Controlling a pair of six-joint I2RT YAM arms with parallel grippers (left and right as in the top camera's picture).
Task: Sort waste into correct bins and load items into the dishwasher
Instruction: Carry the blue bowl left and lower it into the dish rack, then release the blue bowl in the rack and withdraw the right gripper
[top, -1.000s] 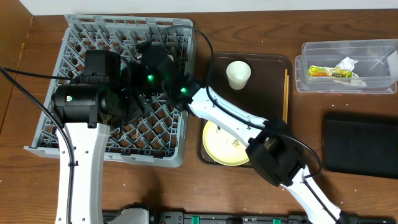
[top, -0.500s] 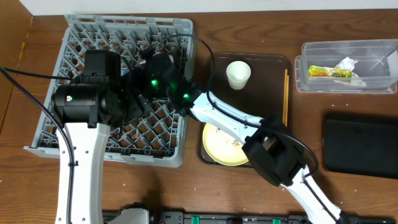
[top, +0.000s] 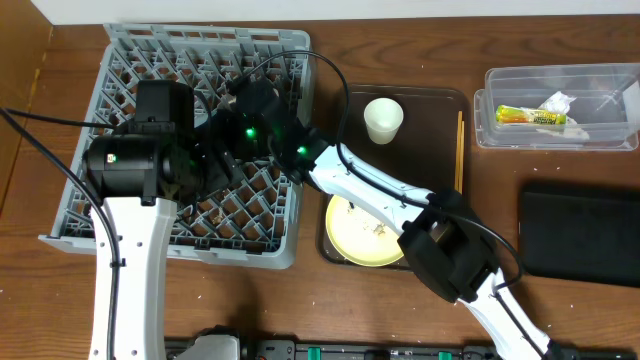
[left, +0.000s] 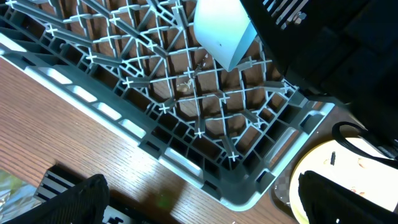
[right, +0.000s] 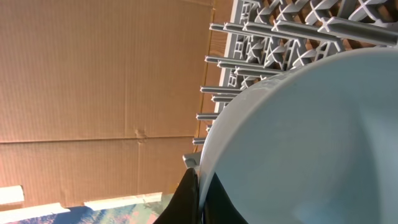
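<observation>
Slightly farther back over the rack than half a second ago, the right gripper (right: 198, 190) has its jaws clamped on the rim of the light blue bowl (right: 298, 137). The bowl is smooth, pale and glossy, tipped on edge above the pegs near the middle of the grey dish rack (left: 186, 112). Whether it touches them cannot be told. The left gripper (left: 199, 186) hangs over the rack, jaws apart and empty. Right of the rack's near corner lies the yellow plate (top: 365, 232), flecked with crumbs (left: 360, 163).
</observation>
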